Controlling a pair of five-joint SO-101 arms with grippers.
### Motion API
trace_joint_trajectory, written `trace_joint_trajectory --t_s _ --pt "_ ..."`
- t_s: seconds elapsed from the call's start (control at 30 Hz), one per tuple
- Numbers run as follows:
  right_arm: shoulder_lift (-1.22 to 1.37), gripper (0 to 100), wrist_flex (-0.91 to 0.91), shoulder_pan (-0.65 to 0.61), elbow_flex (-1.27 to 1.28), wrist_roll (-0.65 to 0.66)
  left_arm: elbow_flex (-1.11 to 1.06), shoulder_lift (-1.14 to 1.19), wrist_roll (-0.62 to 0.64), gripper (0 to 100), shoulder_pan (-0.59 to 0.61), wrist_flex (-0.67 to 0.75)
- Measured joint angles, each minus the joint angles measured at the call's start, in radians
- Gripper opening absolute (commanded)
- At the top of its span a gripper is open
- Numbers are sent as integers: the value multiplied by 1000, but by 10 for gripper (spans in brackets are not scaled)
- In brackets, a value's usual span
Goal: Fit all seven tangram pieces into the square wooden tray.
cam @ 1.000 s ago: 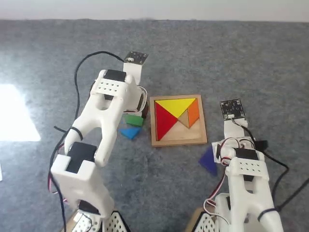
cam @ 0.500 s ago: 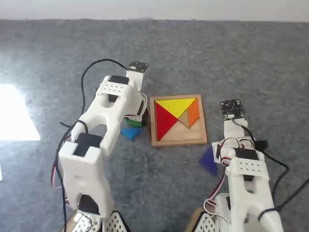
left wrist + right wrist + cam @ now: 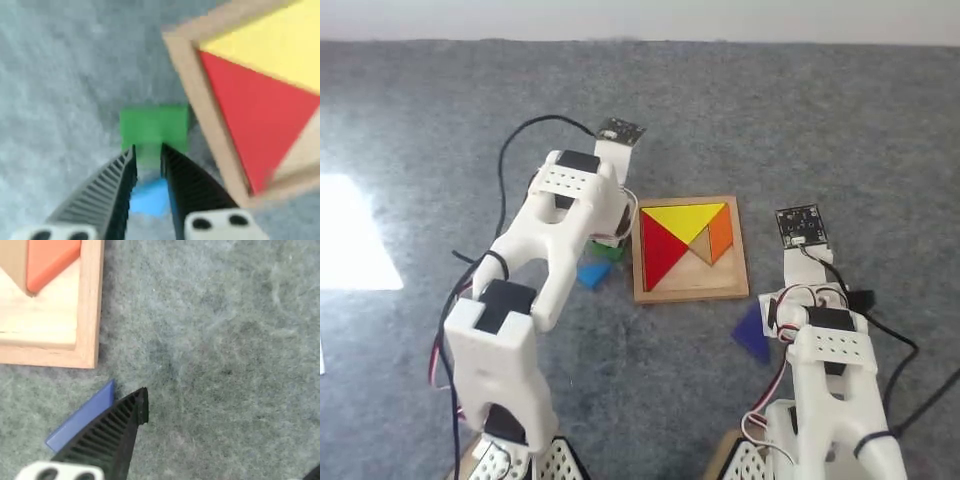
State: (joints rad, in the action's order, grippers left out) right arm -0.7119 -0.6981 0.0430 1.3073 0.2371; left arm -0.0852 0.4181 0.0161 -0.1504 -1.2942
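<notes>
The square wooden tray (image 3: 740, 245) holds a yellow triangle (image 3: 685, 217), a red triangle (image 3: 658, 252), an orange piece (image 3: 721, 236) and a small brown piece (image 3: 699, 247). My left gripper (image 3: 148, 154) is shut on the green square (image 3: 154, 125), just off the tray's left rim (image 3: 200, 125). In the high view the green square (image 3: 608, 251) peeks out under that arm. A light blue triangle (image 3: 590, 273) lies just nearer than it and shows as a light blue patch (image 3: 149, 199) between the fingers. My right gripper (image 3: 227, 437) is open, one finger (image 3: 125, 420) beside the dark blue piece (image 3: 82, 415).
Grey carpet covers the whole surface. The dark blue piece (image 3: 751, 332) lies off the tray's near right corner, beside the right arm. The tray's near right part (image 3: 37, 335) is bare wood. Open carpet stretches beyond the tray and to its right.
The left arm has swung right toward the tray, and the green square has shifted slightly right with it. The right arm has not moved.
</notes>
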Motion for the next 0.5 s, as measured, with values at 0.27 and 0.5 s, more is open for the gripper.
trace_joint_trajectory --t_s 0.27,0.5 --pt "0 519 0 0 0 0 -2 -58 2 210 -6 -46" --pt "0 519 0 0 0 0 -2 -58 -49 210 11 -46"
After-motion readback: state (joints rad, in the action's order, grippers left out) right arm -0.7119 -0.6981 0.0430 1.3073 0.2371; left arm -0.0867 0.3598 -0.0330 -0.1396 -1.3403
